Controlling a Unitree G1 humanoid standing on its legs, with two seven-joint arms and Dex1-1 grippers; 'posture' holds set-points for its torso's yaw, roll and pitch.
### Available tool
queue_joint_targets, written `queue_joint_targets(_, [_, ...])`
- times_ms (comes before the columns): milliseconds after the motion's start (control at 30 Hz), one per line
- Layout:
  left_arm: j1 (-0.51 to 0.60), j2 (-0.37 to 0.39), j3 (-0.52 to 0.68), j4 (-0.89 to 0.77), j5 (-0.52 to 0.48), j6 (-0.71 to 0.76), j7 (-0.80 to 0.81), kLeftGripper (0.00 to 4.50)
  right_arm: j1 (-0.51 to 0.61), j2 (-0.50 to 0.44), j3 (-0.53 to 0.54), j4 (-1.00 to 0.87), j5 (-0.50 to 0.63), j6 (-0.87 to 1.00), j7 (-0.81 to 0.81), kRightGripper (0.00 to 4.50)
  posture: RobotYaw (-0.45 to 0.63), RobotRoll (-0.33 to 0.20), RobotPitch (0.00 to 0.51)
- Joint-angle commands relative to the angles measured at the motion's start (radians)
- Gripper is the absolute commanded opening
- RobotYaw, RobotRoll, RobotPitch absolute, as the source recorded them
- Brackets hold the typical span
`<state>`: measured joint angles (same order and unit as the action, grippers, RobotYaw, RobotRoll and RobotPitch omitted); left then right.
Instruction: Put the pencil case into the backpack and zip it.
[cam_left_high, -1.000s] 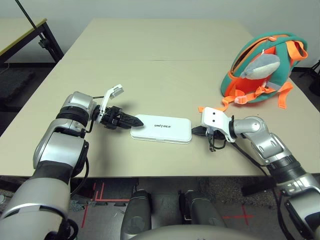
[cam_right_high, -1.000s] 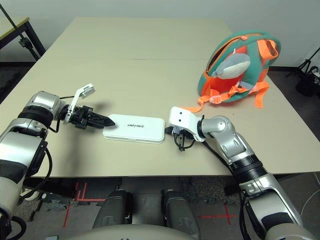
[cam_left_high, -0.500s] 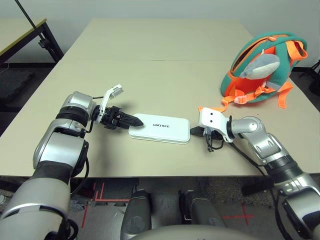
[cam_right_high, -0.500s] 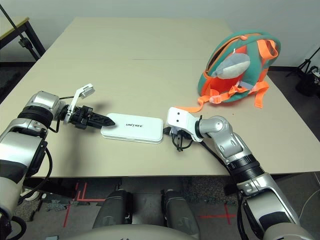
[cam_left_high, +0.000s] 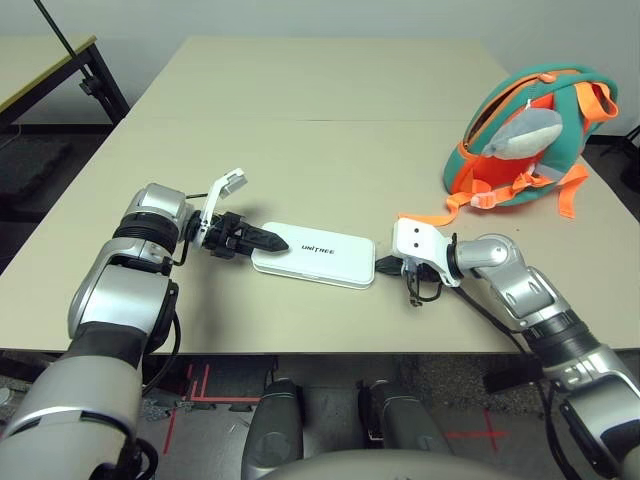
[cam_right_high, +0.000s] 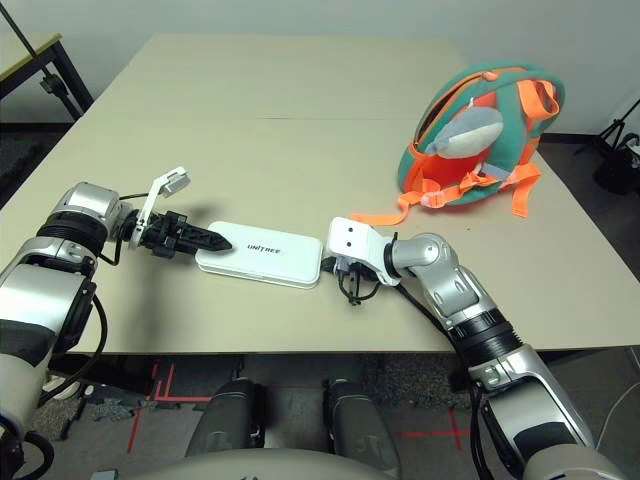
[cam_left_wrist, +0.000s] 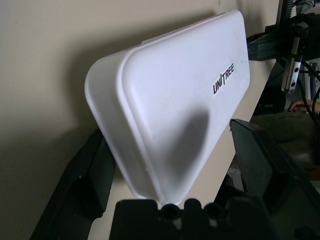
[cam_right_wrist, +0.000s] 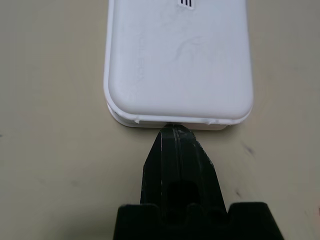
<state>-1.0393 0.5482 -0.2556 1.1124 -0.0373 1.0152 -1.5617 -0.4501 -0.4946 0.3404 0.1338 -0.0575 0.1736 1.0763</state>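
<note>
Flat on the table, near its front edge, lies the case, between the two grippers and well apart from the backpack, which stands at the far right. The left gripper has its fingers spread wide, one on either side of the case's near end, not yet clamped on it. The right gripper has its fingers pressed together into a single point that touches the middle of the opposite short end. The case looks like a stiff, smooth shell, probably light, with rounded corners and a thin seam running round its edge. Such a surface is likely slippery, so a pinch across the long edges near one end, fingers well past the rounded corner, seems the safest hold; a shallow grip could let it squirt out.
</note>
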Motion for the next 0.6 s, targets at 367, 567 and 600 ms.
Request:
queue_joint_targets(367, [0.016,-0.038,0.058,0.003,-0.039,0.017,0.043,1.7,0.021,-0.016,-0.004,-0.029,0.02,-0.004,-0.001,0.0,0.07,0.0,0.089])
queue_joint_targets(567, [0.015,-0.042,0.09,-0.004,-0.063,0.032,0.055,1.54,0.044,-0.035,-0.023,-0.038,0.032,0.005,-0.015,0.0,0.07,0.0,0.091])
queue_joint_targets(600, [0.014,-0.044,0.095,-0.006,-0.065,0.037,0.058,1.53,0.046,-0.038,-0.025,-0.038,0.034,0.006,-0.017,0.0,0.07,0.0,0.091])
